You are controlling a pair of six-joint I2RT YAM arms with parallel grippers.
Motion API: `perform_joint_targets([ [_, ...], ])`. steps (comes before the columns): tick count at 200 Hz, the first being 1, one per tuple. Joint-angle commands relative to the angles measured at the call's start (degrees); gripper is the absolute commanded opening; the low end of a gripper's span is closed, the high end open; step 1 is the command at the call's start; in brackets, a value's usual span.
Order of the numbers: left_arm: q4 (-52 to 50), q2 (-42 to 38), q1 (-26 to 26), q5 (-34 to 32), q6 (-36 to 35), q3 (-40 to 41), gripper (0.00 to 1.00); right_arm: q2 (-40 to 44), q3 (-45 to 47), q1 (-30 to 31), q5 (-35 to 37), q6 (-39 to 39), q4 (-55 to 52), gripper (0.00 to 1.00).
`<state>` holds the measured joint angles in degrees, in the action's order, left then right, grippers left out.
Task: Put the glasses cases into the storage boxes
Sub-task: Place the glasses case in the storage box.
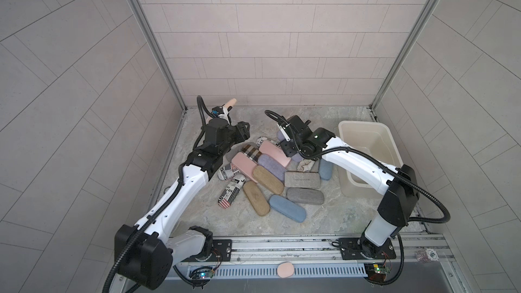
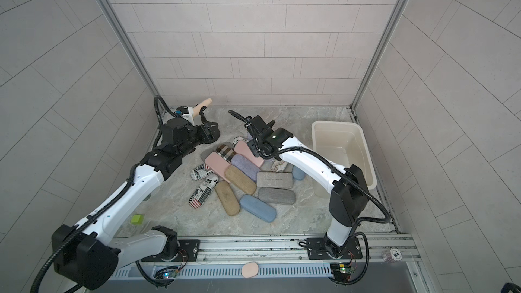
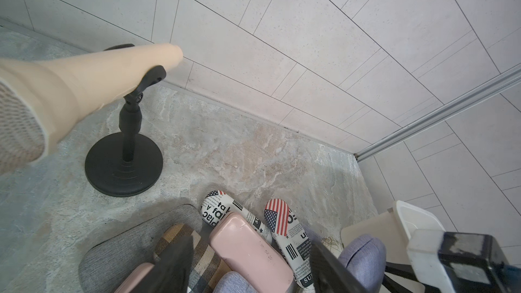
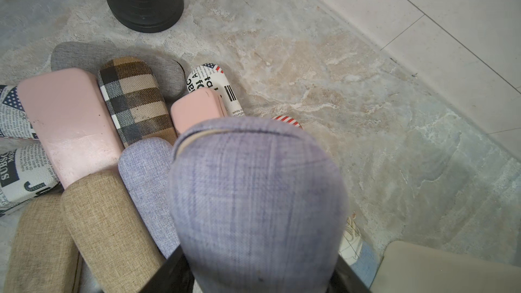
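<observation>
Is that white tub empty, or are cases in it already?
Empty, as far as it shows: the tub has a bare floor; the right arm hides its near corner.

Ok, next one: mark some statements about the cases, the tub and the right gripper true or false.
The right gripper holds a lavender glasses case. True.
The cream-white tub already holds several cases. False: none shows in its visible part.
The pink microphone lies flat on its side. False: it sits tilted in the clip of its black stand.
A light blue case lies at the near end of the pile of cases. True.
The small pink oval pad lies apart from that pile, on the slotted front rail. True.
</observation>
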<state>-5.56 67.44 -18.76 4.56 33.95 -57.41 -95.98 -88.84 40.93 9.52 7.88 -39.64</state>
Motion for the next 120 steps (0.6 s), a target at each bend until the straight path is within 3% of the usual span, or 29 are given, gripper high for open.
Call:
perform_joint_targets([
  [1, 2.4, 0.1, 0.3, 1.5, 0.5, 0.8, 0.72, 4.9, -1.6, -1.0, 1.7, 1.1, -3.3, 0.6],
  [41, 2.5, 1.9, 0.2, 4.1, 2.2, 0.3, 0.71, 10.4, -1.9, -4.8, 3.1, 0.5, -7.4, 0.6],
  [71, 3.5, 2.1, 0.1, 6.3, 2.9, 0.4, 0.71, 16.3, 0.4, -11.5, 1.9, 0.1, -7.3, 0.6],
  [120, 10.2, 3.4, -1.2, 15.8, 5.4, 1.3, 0.71, 22.6, 4.0, -24.2, -0.5, -1.0, -8.4, 0.59],
])
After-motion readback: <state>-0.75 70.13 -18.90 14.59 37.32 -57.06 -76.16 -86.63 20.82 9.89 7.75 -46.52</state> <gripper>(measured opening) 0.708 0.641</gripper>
